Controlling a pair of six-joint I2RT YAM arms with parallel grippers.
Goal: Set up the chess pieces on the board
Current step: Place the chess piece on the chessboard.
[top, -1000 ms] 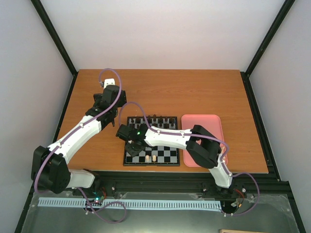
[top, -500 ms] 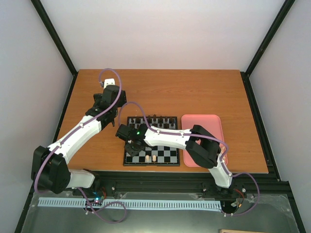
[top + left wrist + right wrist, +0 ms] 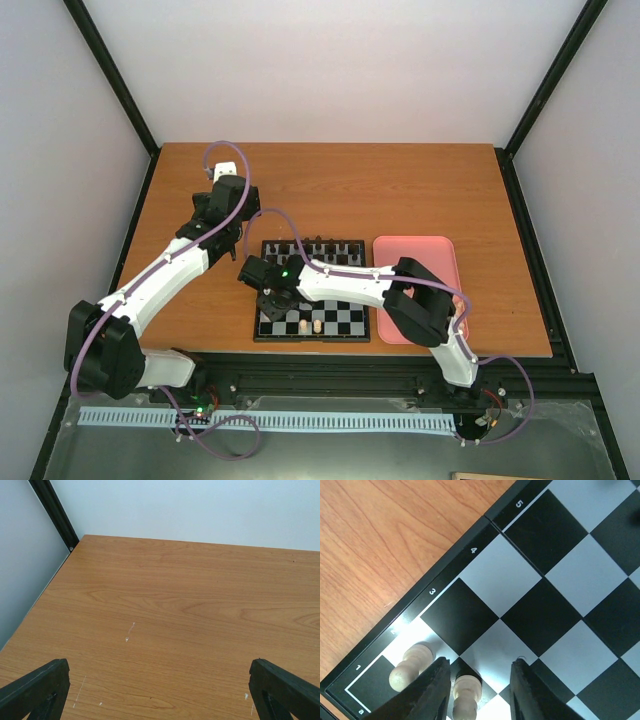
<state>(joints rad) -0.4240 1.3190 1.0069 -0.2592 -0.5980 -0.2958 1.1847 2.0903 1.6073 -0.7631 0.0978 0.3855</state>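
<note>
Two grippers apart: left gripper (image 3: 159,666) wide over table (image 3: 175,605), right gripper (image 3: 480,663) low astride a chess piece (image 3: 466,695) on the board (image 3: 530,615).

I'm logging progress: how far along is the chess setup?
Done: dark pieces line the board's far edge; two pale pieces stand mid near row, a third at the near-left corner. In hand: right gripper open around a fourth pale piece beside it. Remaining: most near-side squares unfilled.

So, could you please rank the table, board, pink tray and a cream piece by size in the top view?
1. table
2. board, slightly wider than the tray, though the right arm covers part of both
3. tray
4. cream piece, by far the smallest
</note>
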